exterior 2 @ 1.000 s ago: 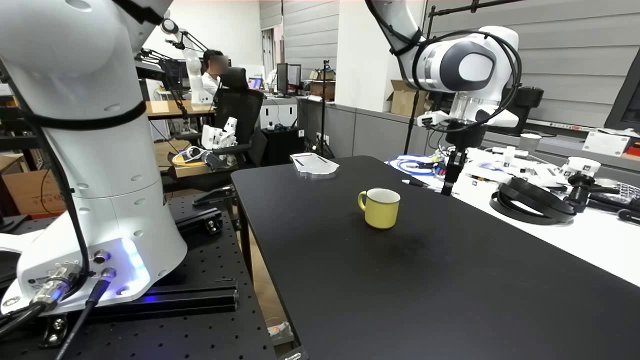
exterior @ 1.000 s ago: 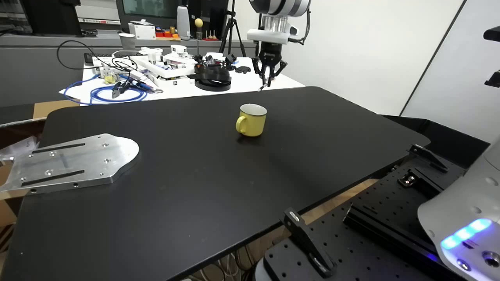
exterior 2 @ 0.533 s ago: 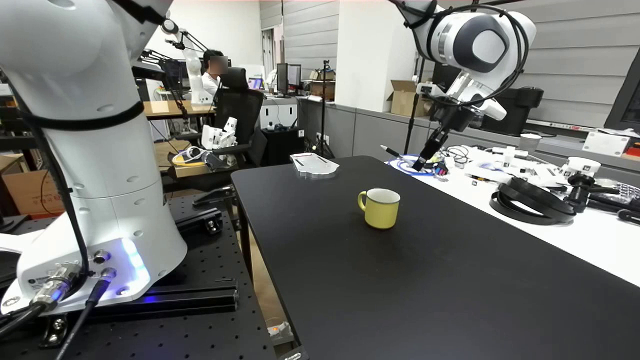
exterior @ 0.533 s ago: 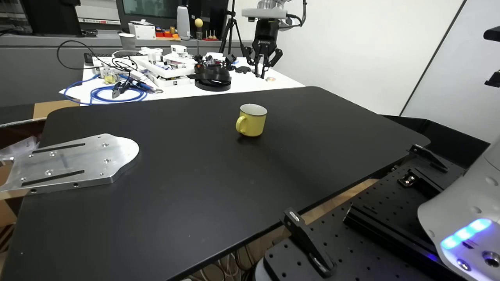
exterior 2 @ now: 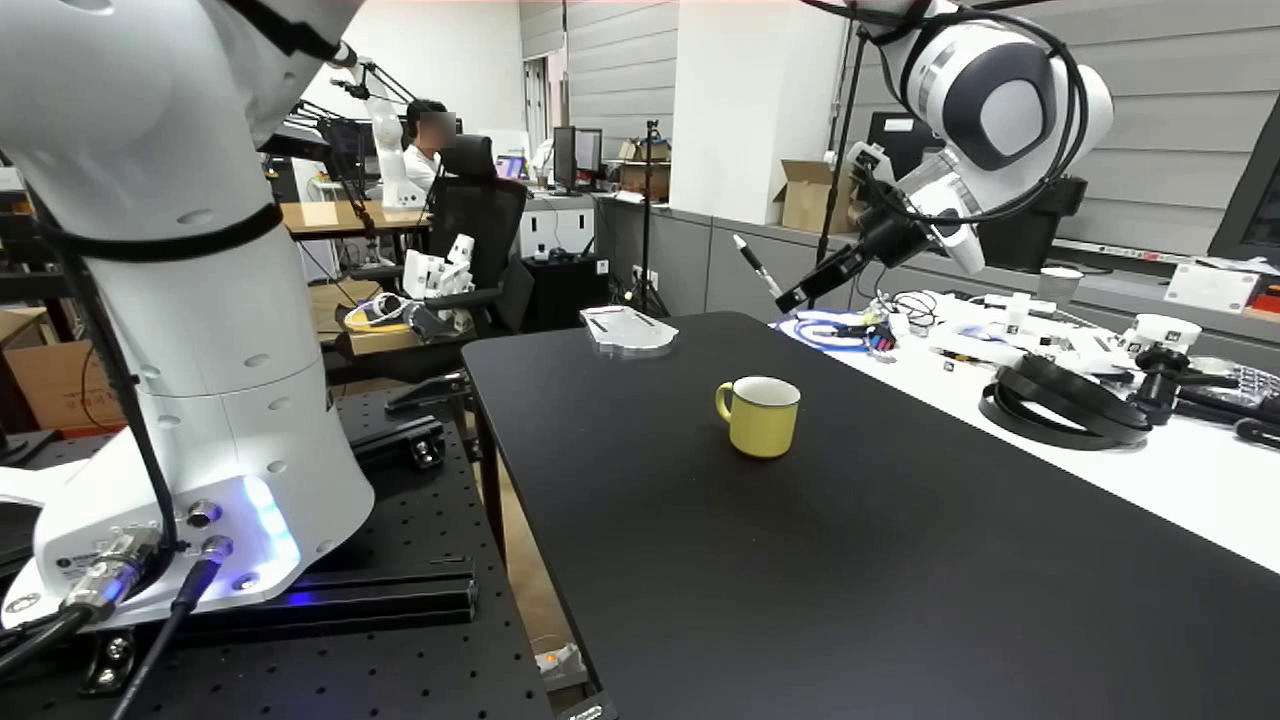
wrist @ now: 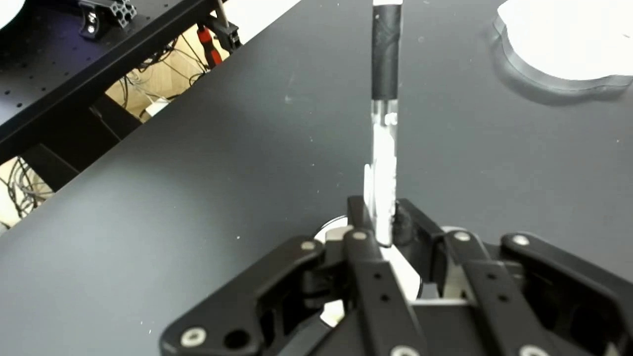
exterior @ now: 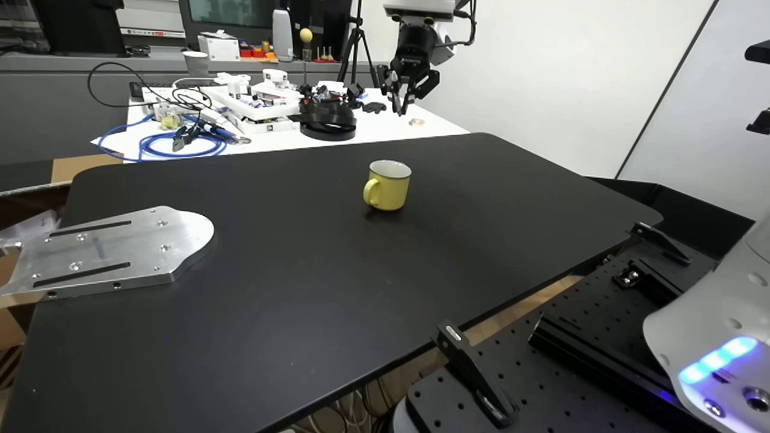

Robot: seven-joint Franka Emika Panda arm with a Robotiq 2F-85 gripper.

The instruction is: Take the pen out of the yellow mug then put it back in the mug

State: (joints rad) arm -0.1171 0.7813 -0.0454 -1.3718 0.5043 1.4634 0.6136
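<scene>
The yellow mug point(exterior: 387, 187) stands upright on the black table in both exterior views, its handle turned to the left. My gripper point(exterior 2: 787, 298) is shut on the pen point(exterior 2: 764, 274), held in the air above and beyond the mug, well apart from it. The pen has a pale barrel, a black section and a white end; its free end tilts upward, away from the fingertips. In the wrist view the pen point(wrist: 384, 148) rises from between the fingers point(wrist: 418, 222), and the pale inside of the mug point(wrist: 405, 272) shows partly behind them. In an exterior view the pen is hard to make out near the gripper point(exterior: 400, 107).
A flat silver metal plate point(exterior: 120, 246) lies at one end of the black table point(exterior: 289, 313). A white bench point(exterior 2: 1000, 440) behind holds cables, white parts and a black ring-shaped object point(exterior 2: 1060, 400). The robot's base point(exterior 2: 240, 480) stands beside the table edge.
My gripper has swung from pointing straight down to a slant and risen. The held pen has turned from nearly level to pointing up. The mug has stayed put.
</scene>
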